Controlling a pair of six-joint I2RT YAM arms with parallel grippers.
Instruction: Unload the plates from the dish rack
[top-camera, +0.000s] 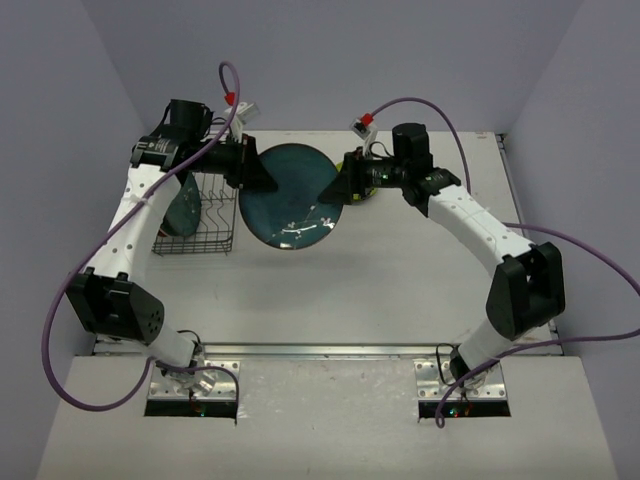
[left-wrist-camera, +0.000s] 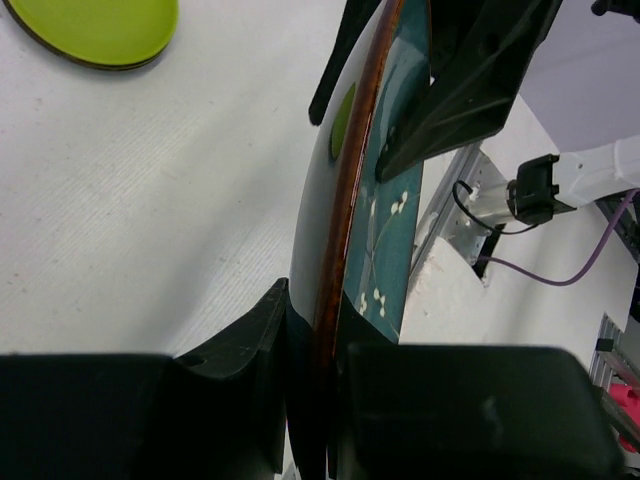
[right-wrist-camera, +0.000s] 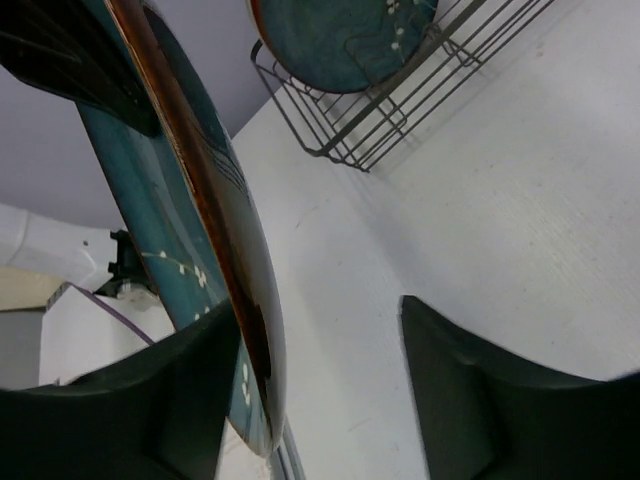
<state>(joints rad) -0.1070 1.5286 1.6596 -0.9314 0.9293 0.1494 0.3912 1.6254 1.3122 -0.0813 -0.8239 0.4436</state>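
A large teal plate (top-camera: 290, 205) with a red-brown rim and white blossom sprigs hangs above the table between both arms. My left gripper (top-camera: 262, 175) is shut on its left rim; in the left wrist view the rim (left-wrist-camera: 365, 200) is pinched between the left gripper's (left-wrist-camera: 325, 400) fingers. My right gripper (top-camera: 335, 188) is open around the right rim. In the right wrist view the plate (right-wrist-camera: 190, 200) lies against one finger of the right gripper (right-wrist-camera: 320, 370), with a wide gap to the other. The black wire dish rack (top-camera: 200, 235) holds another teal plate (top-camera: 182, 210).
A lime-green plate (left-wrist-camera: 95, 25) lies flat on the white table under the right arm. The rack (right-wrist-camera: 400, 110) with its remaining plate (right-wrist-camera: 340, 35) stands at the table's far left. Purple cables loop off both arms.
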